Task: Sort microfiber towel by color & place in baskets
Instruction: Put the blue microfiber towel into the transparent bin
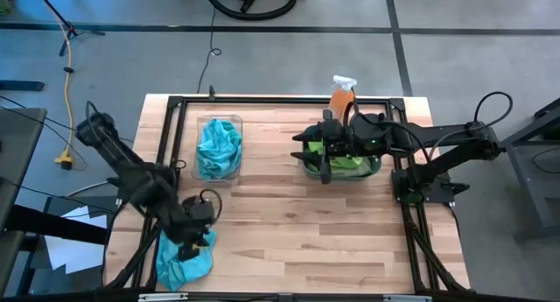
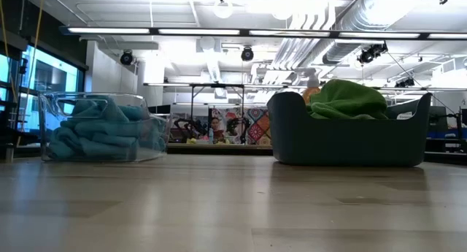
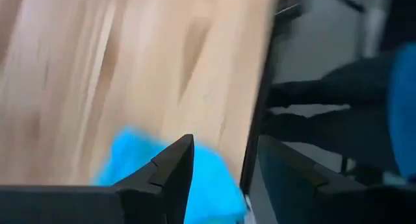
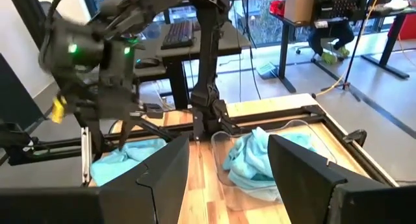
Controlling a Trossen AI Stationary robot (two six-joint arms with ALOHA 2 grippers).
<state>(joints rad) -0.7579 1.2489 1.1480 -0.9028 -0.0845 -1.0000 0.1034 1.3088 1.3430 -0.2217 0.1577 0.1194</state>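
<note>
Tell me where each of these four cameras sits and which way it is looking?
High view: above the table, looking straight down; shows both arms, the clear bin and the dark tub.
Low view: at tabletop height, looking level across; no arm shows.
Left wrist view: on the left arm, past the open left gripper at a blue towel.
Right wrist view: on the right arm, past the open right gripper toward the left arm.
Shared: high, low and right wrist views all show the clear bin.

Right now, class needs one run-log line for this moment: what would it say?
left gripper: open over blue towel | right gripper: open above dark tub | clear bin: blue towels | tub: green towel
</note>
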